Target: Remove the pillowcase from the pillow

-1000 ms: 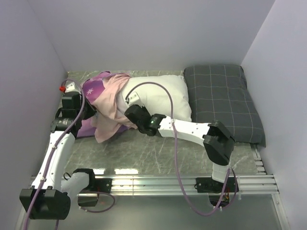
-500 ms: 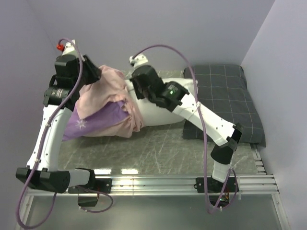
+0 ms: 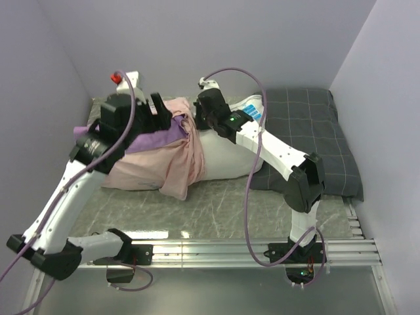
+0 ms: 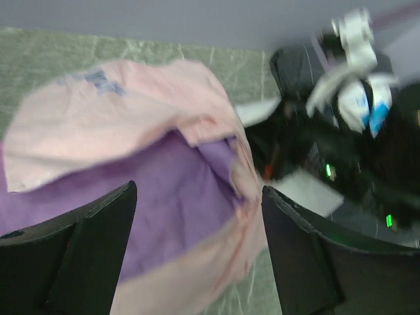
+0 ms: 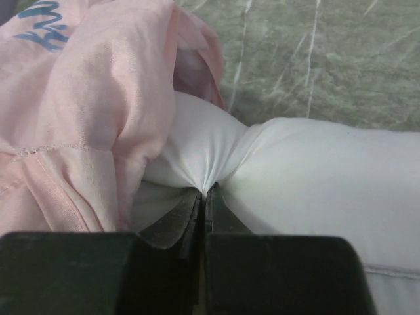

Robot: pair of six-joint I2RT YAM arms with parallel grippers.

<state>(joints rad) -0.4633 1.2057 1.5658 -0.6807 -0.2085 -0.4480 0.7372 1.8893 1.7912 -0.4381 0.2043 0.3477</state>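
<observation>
Right gripper (image 5: 205, 195) was pressed together on a pinch of the white pillow (image 5: 315, 170), whose fabric puckered at the tips. Left gripper (image 4: 198, 190) hung spread wide over the pillowcase (image 4: 131, 144), gripping nothing. That pillowcase lay crumpled over the pillow's left end, mostly pale pink lining outward, with a purple patch and blue lettering showing.

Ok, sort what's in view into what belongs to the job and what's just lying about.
Part of the job: pillowcase; white pillow; right gripper, pinching the white pillow; left gripper, open above the pillowcase.
Just lying about: grey checked pillow, beside the white pillow.
</observation>
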